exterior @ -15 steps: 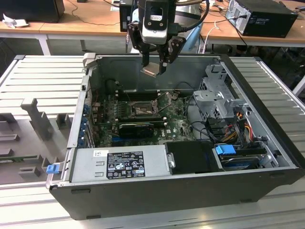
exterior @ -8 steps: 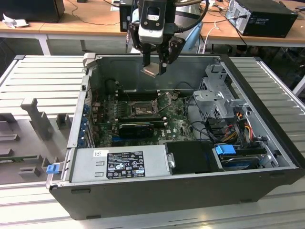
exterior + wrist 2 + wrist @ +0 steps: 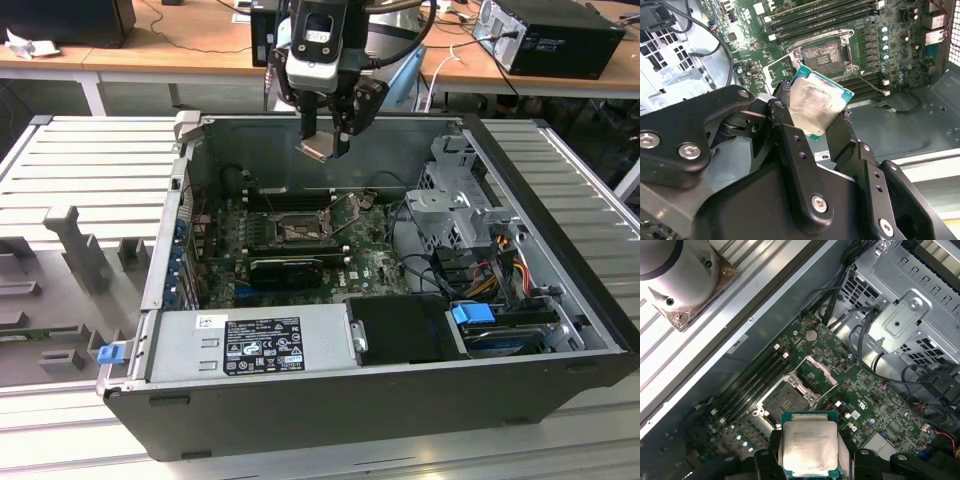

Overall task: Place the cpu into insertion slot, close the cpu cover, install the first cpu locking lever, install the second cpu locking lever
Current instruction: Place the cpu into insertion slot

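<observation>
My gripper [image 3: 326, 140] hangs above the open computer case, shut on the cpu [image 3: 319, 150], a flat square chip with a silver-grey top and green rim. Both wrist views show the cpu [image 3: 816, 102] [image 3: 809, 444] clamped by its edges between the black fingers [image 3: 782, 107]. Below it on the green board lies the insertion slot [image 3: 295, 229] [image 3: 823, 52] [image 3: 782, 399], uncovered and with nothing in it. The cpu cover [image 3: 779, 70] [image 3: 819, 371] is swung open beside the slot. A thin metal locking lever [image 3: 868, 82] stands raised, sticking out from a corner of the slot.
Long black memory slots [image 3: 822, 22] run beside the socket. In the exterior view a black heatsinked card [image 3: 285, 268] lies nearer the camera. A metal drive cage [image 3: 455, 195] with cables is at the exterior view's right, and a power supply [image 3: 250, 342] sits at the front. Case walls [image 3: 400, 135] surround the board.
</observation>
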`<state>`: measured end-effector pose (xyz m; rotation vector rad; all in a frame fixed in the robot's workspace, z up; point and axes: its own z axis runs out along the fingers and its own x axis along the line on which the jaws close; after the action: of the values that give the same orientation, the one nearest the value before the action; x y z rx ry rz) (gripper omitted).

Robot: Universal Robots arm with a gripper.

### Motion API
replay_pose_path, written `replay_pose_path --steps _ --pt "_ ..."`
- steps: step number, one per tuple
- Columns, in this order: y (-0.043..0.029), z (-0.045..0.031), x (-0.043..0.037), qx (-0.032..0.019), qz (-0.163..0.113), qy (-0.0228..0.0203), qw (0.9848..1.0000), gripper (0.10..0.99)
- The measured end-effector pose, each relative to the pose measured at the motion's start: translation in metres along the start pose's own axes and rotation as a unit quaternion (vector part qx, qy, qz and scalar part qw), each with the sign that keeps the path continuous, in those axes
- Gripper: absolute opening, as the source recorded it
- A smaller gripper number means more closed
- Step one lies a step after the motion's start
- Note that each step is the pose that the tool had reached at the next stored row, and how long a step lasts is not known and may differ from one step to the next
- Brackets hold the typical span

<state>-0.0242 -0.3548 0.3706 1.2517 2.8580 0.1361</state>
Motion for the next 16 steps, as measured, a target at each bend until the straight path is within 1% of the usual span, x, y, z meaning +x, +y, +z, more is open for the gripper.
replay_pose_path --steps 3,5,10,14,16 --pt "0.0 0.0 0.0 -0.0002 0.01 -0.0009 0.9999 0.529" --pt "0.0 0.0001 0.0 -0.0004 0.023 -0.002 0.9997 0.529" --pt "0.0 0.0003 0.0 -0.0007 0.04 -0.0035 0.9992 0.529" --pt "0.0 0.0004 0.0 -0.0011 0.06 -0.0052 0.9982 0.529" --pt "-0.0001 0.0005 0.0 -0.0011 0.065 -0.0057 0.9979 0.529"
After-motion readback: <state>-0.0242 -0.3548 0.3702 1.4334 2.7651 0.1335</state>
